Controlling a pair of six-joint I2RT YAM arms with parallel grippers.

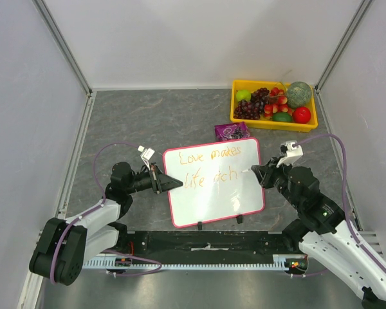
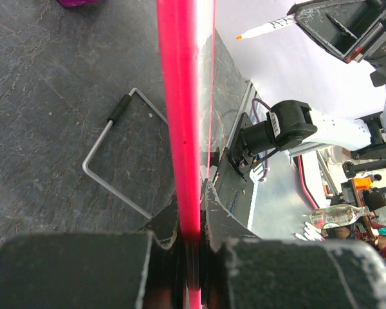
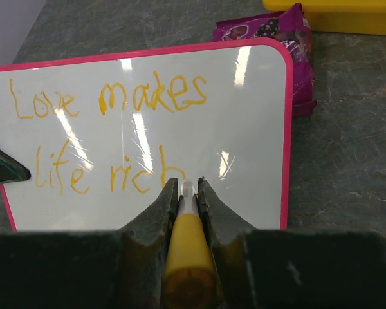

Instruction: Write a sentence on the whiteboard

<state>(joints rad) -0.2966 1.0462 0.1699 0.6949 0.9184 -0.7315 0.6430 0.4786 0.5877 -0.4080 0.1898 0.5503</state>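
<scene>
The whiteboard point(image 1: 212, 205), pink-framed, stands tilted in the middle of the table. Its orange sentence point(image 1: 210, 165) reads "Love makes life rich" in two lines. My left gripper point(image 1: 172, 182) is shut on the board's left edge, and the pink frame point(image 2: 183, 116) runs straight up between its fingers point(image 2: 219, 212). My right gripper point(image 3: 188, 192) is shut on an orange marker point(image 3: 188, 254). The marker's tip is at the end of the "h" in the sentence point(image 3: 116, 129). I cannot tell whether it touches the whiteboard point(image 3: 257, 129).
A yellow tray point(image 1: 270, 123) of fruit stands at the back right. A purple packet point(image 1: 233, 132) lies just behind the board's top edge. The board's wire stand point(image 2: 109, 161) rests on the grey tabletop. White walls close in the sides.
</scene>
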